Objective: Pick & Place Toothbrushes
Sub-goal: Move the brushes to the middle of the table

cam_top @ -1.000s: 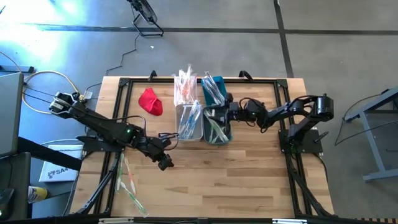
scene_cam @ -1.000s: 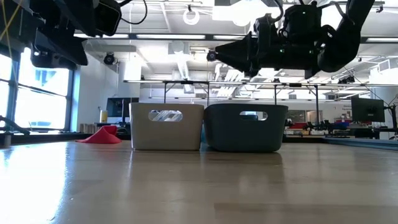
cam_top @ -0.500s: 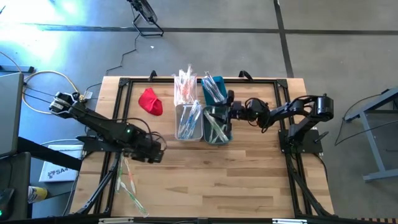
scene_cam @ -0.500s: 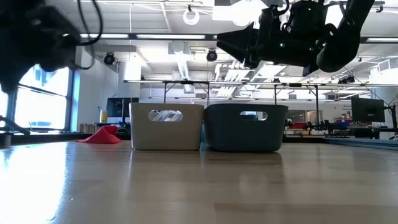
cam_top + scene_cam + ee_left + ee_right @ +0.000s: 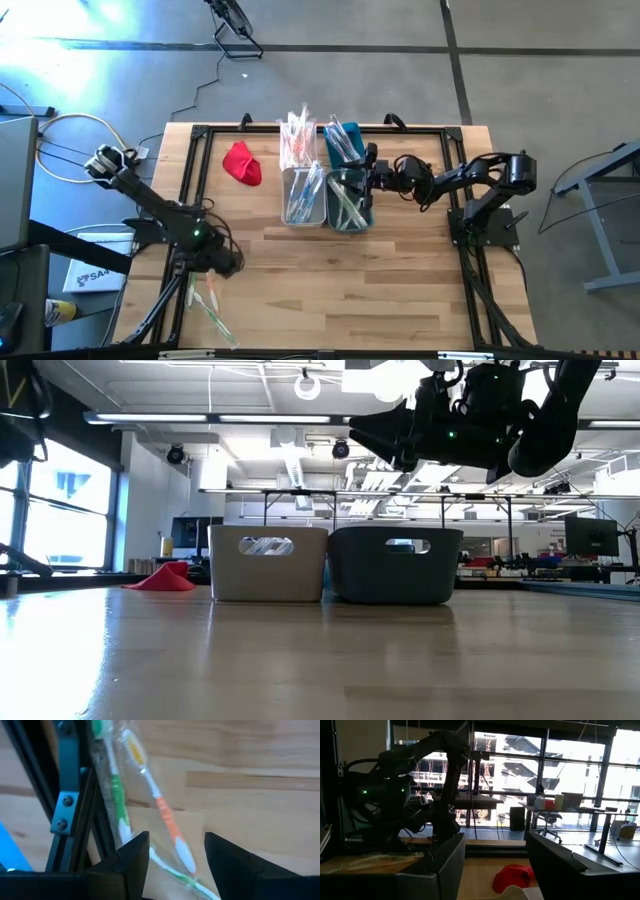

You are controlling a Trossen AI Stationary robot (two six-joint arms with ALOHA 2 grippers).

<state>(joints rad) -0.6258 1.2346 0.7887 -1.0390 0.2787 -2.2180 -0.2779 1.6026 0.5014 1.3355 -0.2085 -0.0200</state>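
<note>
Now the left claw (image 5: 172,852), fingers part open, hovers just above the wrapped orange toothbrush (image 5: 167,822) on the surface; straddle its handle squarely before closing. Right claw (image 5: 372,178), open, waits over the bins.

Not much to read around here, honestly. The only lettering I can spot is on a white box (image 5: 88,275) sitting on the floor just off the desk (image 5: 400,290), on the left arm's side. It has dark print that looks like "SA4", with the rest cut off by the frame. The toothbrush wrappers (image 5: 150,795) by the desk edge show no print I can make out, and the bins look plain too.
</note>
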